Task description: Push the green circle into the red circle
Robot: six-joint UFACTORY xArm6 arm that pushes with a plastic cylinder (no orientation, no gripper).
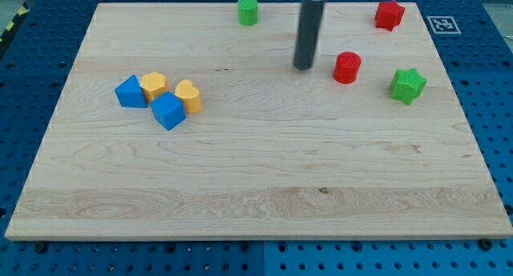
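Observation:
The green circle [248, 10] stands near the view's top edge of the wooden board, left of centre-top. The red circle [347, 67] stands to the view's right of the middle, lower than the green circle. My tip [303, 67] rests on the board between them, just left of the red circle with a small gap, and below and right of the green circle. The dark rod rises from the tip to the view's top.
A red star-like block [389, 14] sits at the top right. A green star [408, 85] lies right of the red circle. At the left are two blue blocks [131, 92] [168, 111] and two yellow blocks [154, 85] [188, 96], clustered. The board [256, 188] lies on a blue pegboard.

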